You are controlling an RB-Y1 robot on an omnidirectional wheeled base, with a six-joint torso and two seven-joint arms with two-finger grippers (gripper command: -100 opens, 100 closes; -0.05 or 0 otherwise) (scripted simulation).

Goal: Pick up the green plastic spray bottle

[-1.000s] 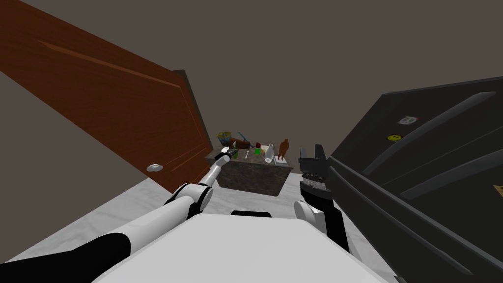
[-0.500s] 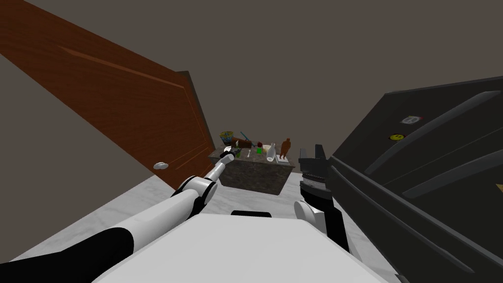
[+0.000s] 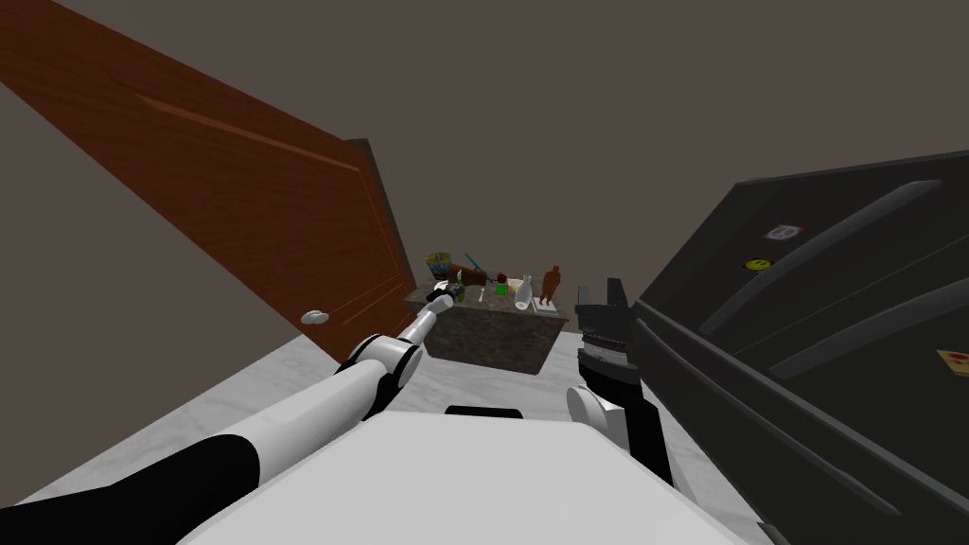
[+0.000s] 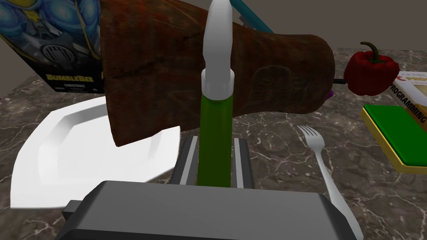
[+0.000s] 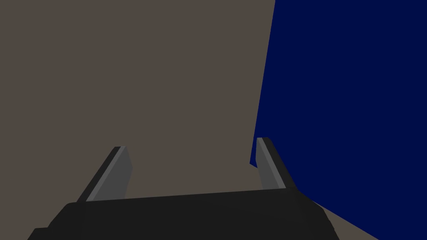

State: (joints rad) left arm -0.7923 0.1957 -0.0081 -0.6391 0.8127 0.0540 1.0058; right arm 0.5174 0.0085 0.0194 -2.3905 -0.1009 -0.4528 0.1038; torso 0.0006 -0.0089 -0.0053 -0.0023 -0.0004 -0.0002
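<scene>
Now left gripper (image 4: pixel 214 140) has reached further over the dark marble table (image 4: pixel 271 141), 2 fingers (image 4: pixel 189 160) pinching the upright slim green white-nozzled spray bottle (image 4: pixel 214 121): ready to lift. Right gripper (image 5: pixel 192 166) spread.

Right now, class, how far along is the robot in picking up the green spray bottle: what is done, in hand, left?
Done: the left gripper is at the marble table, fingers shut on the sides of the green bottle. In hand: the grip; the bottle stands upright, base hidden, so no lift is confirmed. Left: raise it clear of the marble table. The right gripper is open.
</scene>
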